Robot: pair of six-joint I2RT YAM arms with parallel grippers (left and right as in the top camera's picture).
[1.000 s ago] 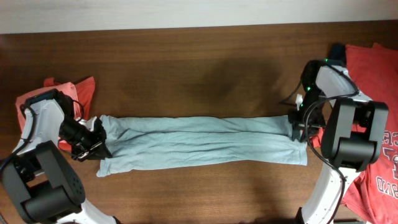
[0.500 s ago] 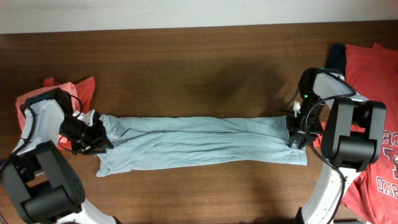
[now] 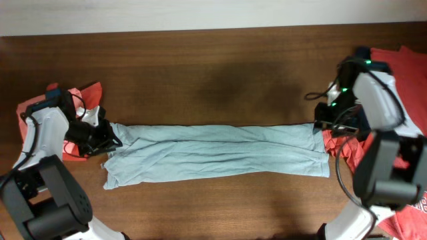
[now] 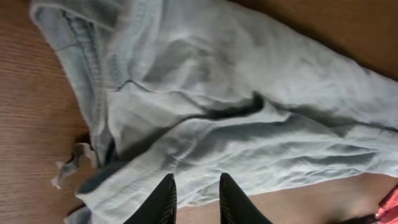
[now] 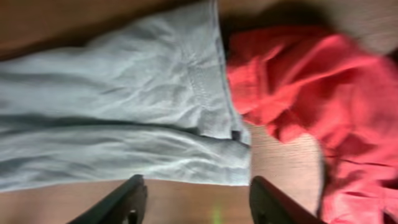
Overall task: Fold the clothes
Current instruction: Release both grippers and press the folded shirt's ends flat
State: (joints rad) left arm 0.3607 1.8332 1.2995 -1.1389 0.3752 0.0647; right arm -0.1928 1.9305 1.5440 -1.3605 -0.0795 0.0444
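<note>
Right fingers (image 5: 121,202) withdrawn from hem (image 3: 319,143), spread, left fingers (image 4: 165,199) narrowly parted, one blue trousers (image 3: 213,152), two red garments (image 3: 91,97) (image 3: 400,67).

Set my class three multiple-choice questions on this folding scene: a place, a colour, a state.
1. Where do the blue trousers lie? A bunched in a corner; B stretched flat along the table; C hanging off its edge.
2. What colour is the garment by their right end? A red; B green; C white.
3. The right gripper is: A shut on the trousers; B shut on the garment; C open.
Key: B, they lie full length; A, right wrist view shows red; C, its fingers stand wide apart.
</note>
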